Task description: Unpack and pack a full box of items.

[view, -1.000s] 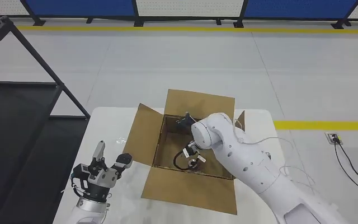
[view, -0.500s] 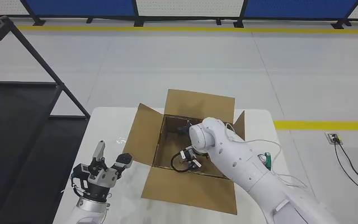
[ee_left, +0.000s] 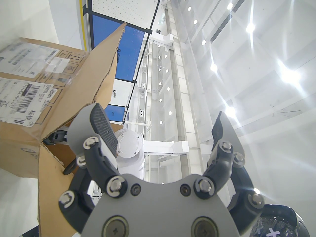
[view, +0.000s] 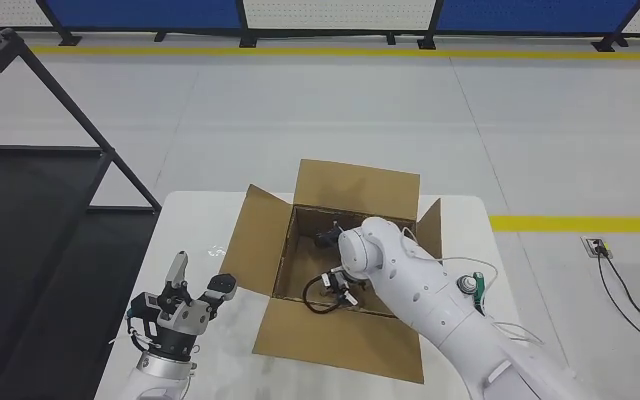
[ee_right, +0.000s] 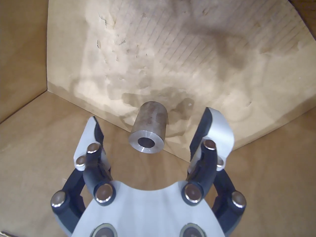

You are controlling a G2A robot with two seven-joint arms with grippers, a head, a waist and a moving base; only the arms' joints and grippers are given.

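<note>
**Right pincer (ee_right: 151, 125) open at a metal cylinder (ee_right: 150, 122) in the box (view: 340, 345)**

The cardboard box carries white printed labels (ee_left: 27, 82) with a barcode on its outer wall. Inside it, the right pincer is spread wide, and the cylinder sits just ahead between its fingers, untouched. The left pincer (ee_left: 160, 119) is released, empty, pointing upward beside the box. The counter (view: 190, 215) is white. The floor (view: 330, 110) is grey with yellow lines (view: 300, 50), and blue panels (view: 140, 13) stand behind.
</note>
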